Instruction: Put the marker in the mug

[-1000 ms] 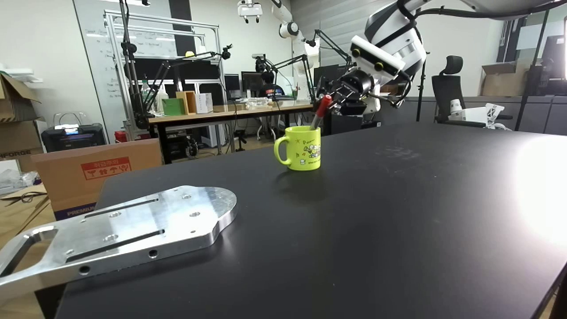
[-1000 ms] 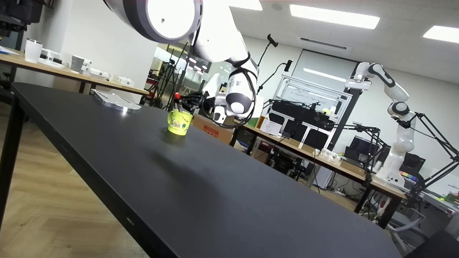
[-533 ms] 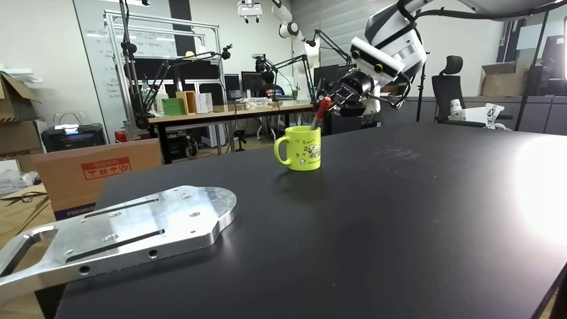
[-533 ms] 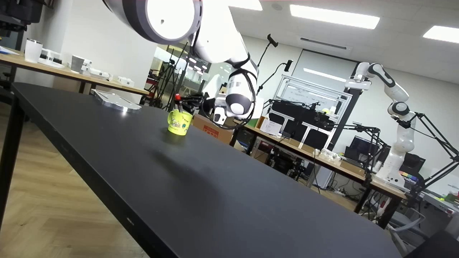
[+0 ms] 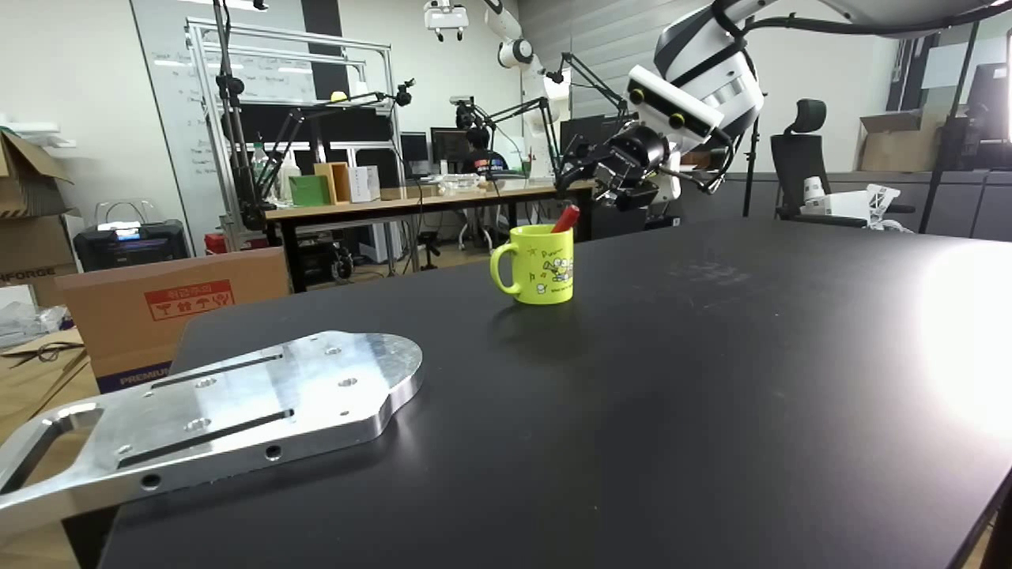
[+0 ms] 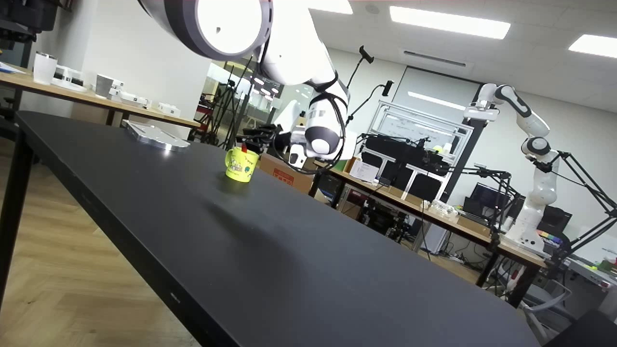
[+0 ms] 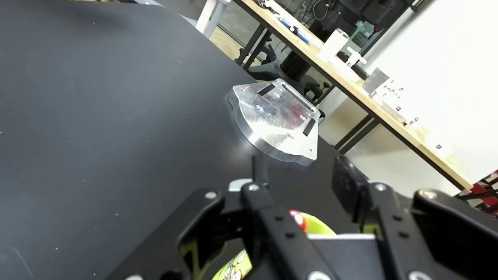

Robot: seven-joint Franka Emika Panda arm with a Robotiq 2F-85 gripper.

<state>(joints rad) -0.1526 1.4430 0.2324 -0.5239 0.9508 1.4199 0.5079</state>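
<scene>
Has released the red marker pen (image 5: 566, 219) from a wide-spread pincer (image 7: 302, 175), leaving it lower than before in the yellow-green mug (image 5: 542, 270).

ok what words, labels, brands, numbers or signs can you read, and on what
"취급주의": red label on the cardboard box, pictograms beneath.
"PREMIUM": dark band on that box.
"FORGE": lower box at left edge, start cut off.
Too small or blurred: lettering on the mug, whiteboard writing, a person's shirt print.

Metal plate (image 5: 265, 387) on black table (image 5: 672, 442)
</scene>
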